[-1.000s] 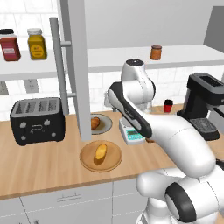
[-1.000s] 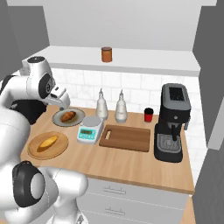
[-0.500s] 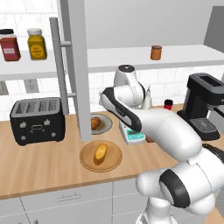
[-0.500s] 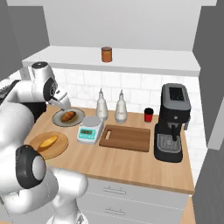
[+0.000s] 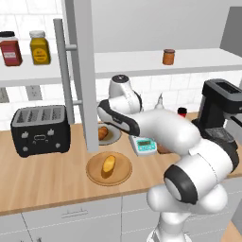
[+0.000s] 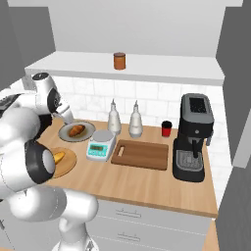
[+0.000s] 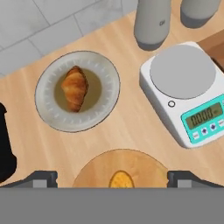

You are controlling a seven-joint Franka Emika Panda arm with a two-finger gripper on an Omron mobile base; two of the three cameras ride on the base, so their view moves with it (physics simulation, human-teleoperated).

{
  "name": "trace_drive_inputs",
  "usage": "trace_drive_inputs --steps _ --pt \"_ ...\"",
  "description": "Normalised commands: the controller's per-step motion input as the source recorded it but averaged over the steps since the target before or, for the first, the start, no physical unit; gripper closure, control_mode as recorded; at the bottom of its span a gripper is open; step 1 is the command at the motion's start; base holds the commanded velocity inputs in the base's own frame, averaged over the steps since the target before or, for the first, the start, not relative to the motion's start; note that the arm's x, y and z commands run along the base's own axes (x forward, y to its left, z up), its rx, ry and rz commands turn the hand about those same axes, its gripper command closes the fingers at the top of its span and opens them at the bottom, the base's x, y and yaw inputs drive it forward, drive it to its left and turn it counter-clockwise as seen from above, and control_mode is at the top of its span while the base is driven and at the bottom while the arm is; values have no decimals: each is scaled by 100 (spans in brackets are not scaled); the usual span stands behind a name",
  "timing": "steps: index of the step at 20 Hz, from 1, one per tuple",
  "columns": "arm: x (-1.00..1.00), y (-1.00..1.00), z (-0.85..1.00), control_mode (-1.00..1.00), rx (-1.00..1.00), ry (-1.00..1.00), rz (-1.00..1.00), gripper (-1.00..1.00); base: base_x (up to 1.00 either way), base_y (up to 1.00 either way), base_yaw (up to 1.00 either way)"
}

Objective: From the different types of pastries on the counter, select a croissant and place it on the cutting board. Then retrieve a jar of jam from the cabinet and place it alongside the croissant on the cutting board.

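Hand view reveals croissant (image 7: 75, 88) on grey plate (image 7: 107, 70).

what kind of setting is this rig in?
A rendered home kitchen, by the look of it: a light-wood counter over white drawers, with a toaster, a coffee machine and a kitchen scale on it, and jars on wall shelves above.

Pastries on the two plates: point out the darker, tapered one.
The croissant on the grey-white plate, dark orange-brown with pointed ends; the other, on the wooden plate, is a paler yellow loaf.
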Motion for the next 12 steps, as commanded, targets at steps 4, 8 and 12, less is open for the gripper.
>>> trace_drive_inputs --steps 4,8,12 --pt "31 0 -25 -100 6 1 -4 -100 0 0 0" --pt "17 1 -37 -100 6 0 -5 -100 0 0 0" --pt "43 9 -28 -100 0 0 -3 -100 0 0 0"
